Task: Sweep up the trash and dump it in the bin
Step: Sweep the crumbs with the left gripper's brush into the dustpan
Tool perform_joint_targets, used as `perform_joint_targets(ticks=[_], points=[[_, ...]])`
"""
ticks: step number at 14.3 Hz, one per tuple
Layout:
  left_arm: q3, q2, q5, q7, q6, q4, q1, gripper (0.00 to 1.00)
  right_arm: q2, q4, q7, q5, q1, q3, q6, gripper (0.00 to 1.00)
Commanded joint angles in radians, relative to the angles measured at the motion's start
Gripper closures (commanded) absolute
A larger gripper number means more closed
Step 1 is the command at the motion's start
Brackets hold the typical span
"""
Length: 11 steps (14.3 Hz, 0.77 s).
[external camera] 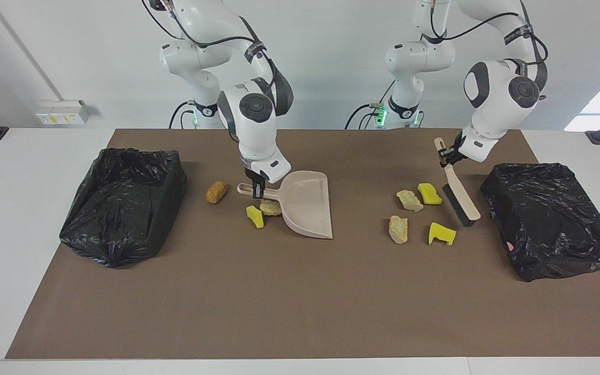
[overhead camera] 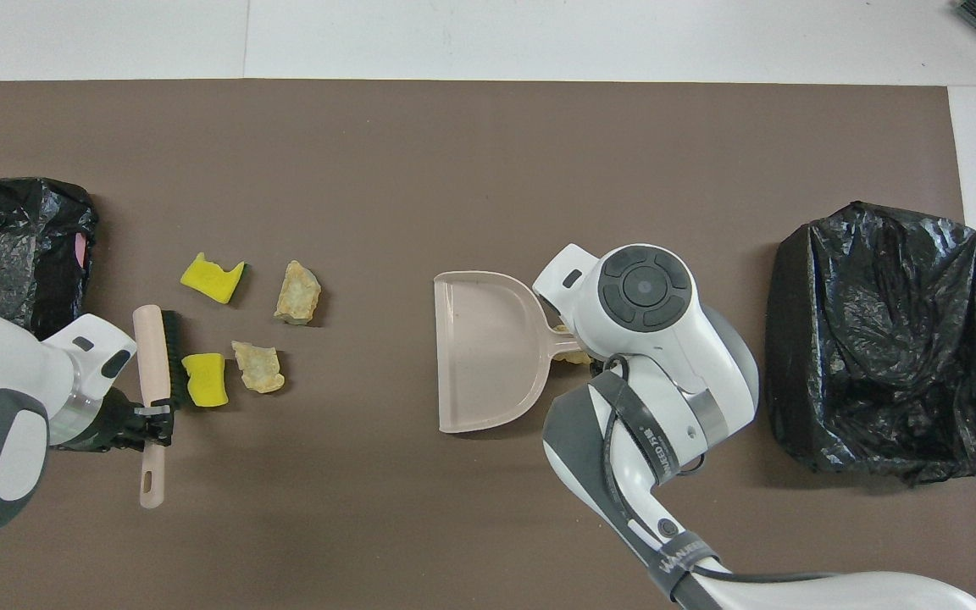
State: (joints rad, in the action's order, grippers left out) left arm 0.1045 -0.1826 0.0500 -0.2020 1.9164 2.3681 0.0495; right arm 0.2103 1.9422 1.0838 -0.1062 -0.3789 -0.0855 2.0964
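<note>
Trash lies in two clusters mid-mat; I judge it light, soft, prone to roll, so I'd push, not pinch. My left gripper clamps the brush, the right gripper the dustpan handle.

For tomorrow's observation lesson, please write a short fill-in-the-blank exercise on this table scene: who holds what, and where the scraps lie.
1. The left gripper is shut on the handle of the ____.
2. The right gripper holds the ____ by its handle.
3. Near the brush lie ____ scraps: two yellow, two tan.
4. The orange-brown lump lies between the dustpan and a black ____.

Missing words: brush; dustpan; four; bin
</note>
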Motion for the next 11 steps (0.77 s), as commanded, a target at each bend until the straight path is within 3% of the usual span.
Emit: perform_joint_targets(ticks=[1, 5, 11], points=[[-0.002, -0.043, 0.010, -0.094, 0.056, 0.042, -0.111, 1.00, -0.005, 0.017, 0.014, -0.020, -0.002, -0.003, 0.019, 1.00], [0.000, -0.018, 0.022, -0.163, 0.116, 0.042, -0.236, 1.00, -0.003, 0.017, 0.011, -0.020, -0.002, -0.003, 0.020, 1.00], [0.000, 0.018, 0.157, -0.272, 0.219, 0.025, -0.414, 1.00, -0.003, 0.017, 0.005, -0.020, -0.003, -0.003, 0.031, 1.00]])
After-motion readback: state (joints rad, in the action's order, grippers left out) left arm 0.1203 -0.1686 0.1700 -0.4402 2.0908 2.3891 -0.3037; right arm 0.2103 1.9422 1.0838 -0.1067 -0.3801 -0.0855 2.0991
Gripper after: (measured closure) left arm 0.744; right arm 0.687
